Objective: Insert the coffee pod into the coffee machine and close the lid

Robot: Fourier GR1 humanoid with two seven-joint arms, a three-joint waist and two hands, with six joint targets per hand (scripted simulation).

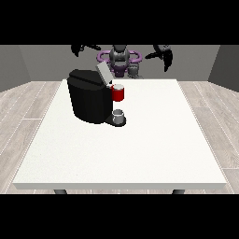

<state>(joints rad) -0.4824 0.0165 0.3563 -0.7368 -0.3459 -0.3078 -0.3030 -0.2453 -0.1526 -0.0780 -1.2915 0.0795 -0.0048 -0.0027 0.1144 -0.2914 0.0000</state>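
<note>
2 raised hands, nothing held.

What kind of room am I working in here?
Probably a plain test room or lab: one large white table on a wood-plank floor, bare grey walls, and only a black coffee machine on the table.

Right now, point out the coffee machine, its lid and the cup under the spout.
coffee machine (pixel 88 100), front view, on the front of its black body.
lid (pixel 103 73), front view, on the middle of the raised grey flap.
cup (pixel 119 115), front view, on its grey side, on the machine's base.
</note>
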